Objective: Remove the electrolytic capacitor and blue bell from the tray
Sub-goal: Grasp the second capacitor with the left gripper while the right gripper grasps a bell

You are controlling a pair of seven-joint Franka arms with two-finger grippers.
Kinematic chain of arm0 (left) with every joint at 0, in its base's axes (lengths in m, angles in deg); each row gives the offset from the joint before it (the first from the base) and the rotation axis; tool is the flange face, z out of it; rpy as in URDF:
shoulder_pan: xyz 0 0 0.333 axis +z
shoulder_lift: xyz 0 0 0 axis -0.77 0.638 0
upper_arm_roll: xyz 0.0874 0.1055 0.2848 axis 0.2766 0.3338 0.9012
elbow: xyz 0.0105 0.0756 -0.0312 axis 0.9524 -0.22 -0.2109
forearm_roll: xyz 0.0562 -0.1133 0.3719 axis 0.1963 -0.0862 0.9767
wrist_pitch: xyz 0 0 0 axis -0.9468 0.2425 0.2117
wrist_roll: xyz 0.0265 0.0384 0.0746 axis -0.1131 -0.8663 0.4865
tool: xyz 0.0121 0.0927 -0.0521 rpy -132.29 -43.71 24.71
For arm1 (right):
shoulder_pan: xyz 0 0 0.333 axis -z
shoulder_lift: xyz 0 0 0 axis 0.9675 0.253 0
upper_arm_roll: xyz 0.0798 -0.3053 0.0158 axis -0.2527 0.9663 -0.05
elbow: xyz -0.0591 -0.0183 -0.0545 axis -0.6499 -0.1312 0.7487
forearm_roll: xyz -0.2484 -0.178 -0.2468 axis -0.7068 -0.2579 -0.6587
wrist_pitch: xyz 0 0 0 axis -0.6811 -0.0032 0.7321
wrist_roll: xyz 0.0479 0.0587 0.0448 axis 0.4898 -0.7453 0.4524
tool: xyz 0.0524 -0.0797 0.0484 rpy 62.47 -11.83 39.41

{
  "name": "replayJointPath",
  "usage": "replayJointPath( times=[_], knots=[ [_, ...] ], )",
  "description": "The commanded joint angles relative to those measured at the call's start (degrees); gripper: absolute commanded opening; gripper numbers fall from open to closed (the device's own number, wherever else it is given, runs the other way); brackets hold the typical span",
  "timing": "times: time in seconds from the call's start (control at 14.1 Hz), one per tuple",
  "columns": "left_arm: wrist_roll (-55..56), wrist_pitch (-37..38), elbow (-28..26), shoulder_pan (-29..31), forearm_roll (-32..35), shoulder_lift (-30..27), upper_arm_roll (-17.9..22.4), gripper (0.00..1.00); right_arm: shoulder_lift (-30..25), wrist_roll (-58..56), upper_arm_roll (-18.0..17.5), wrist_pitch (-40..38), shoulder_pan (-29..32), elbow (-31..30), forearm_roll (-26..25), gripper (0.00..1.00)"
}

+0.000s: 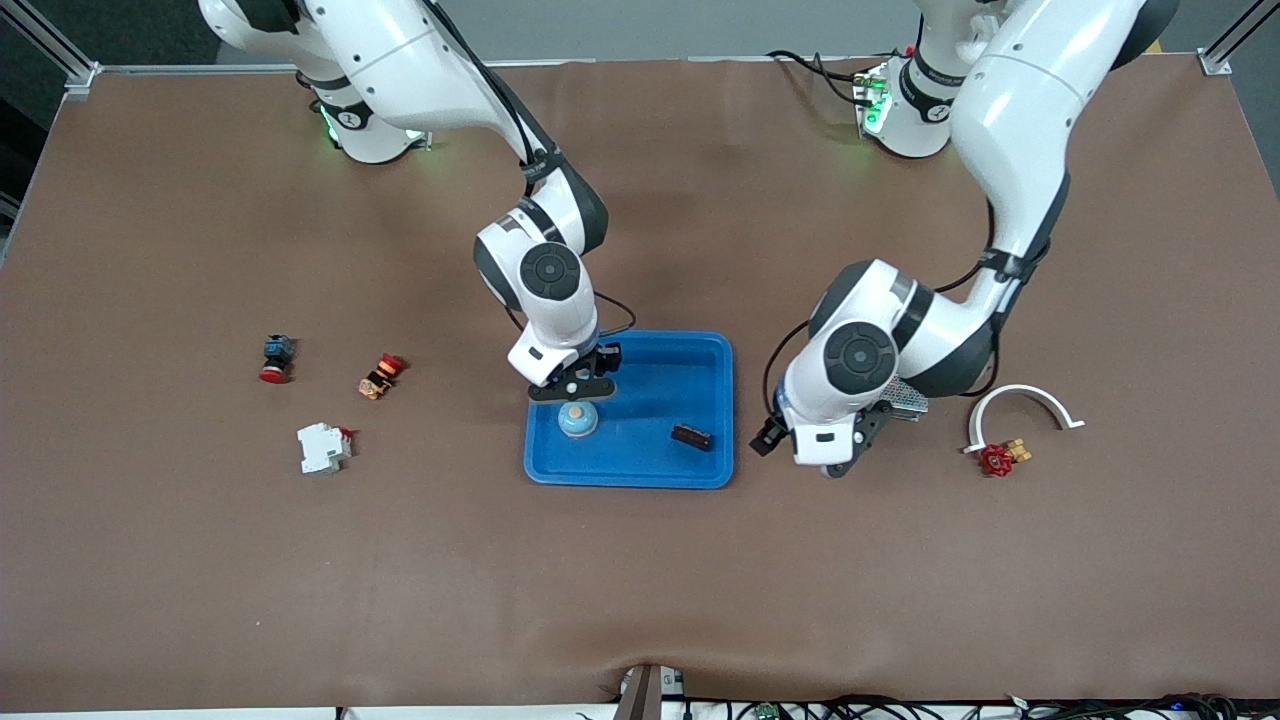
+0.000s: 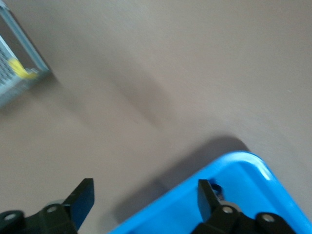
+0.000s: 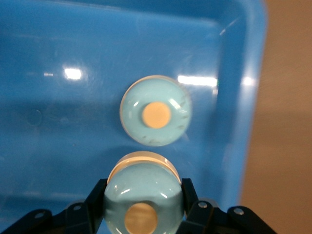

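A pale-blue bell (image 1: 577, 418) with a tan button sits between my right gripper's (image 1: 575, 402) fingers, over the blue tray (image 1: 630, 336) near its right-arm end. My right gripper (image 3: 142, 197) is shut on the bell (image 3: 144, 190). Farther out on the tray floor (image 3: 48, 97) shows a second round pale-blue shape (image 3: 156, 111); bell or reflection, I cannot tell. A small dark capacitor (image 1: 691, 436) lies in the tray toward the left arm's end. My left gripper (image 1: 838, 462) hangs open over bare table beside the tray, nothing between its fingers (image 2: 84, 197).
Toward the right arm's end lie a red-capped button (image 1: 275, 358), an orange and red part (image 1: 380, 376) and a white breaker (image 1: 322, 447). Toward the left arm's end are a metal mesh box (image 1: 908, 400), a white curved piece (image 1: 1025, 398) and a red and yellow part (image 1: 1000, 458).
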Motion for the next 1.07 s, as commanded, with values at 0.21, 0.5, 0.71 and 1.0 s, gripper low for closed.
replayJointPath(
  times=[0.21, 0.5, 0.71, 1.0],
  knots=[
    [5.27, -9.08, 2.93, -4.74, -0.37, 5.49, 0.68, 0.58, -6.86, -17.84, -0.93, -11.68, 9.71, 1.75, 0.35, 0.48],
    [9.14, -14.01, 3.98, -8.69, -0.46, 8.04, 3.05, 0.58, -8.36, -34.62, -0.76, -14.24, 17.17, 1.75, 0.97, 0.48],
    [11.26, -14.99, 5.57, -10.98, -0.46, 9.89, 4.01, 0.58, -8.36, -49.99, -0.76, -14.16, 24.12, 1.75, 1.06, 0.48],
    [11.35, -19.11, 5.66, -11.6, -0.37, 11.64, 4.54, 0.57, -7.84, -68.2, -0.76, -13.37, 31.59, 1.66, 1.06, 0.48]
  ],
)
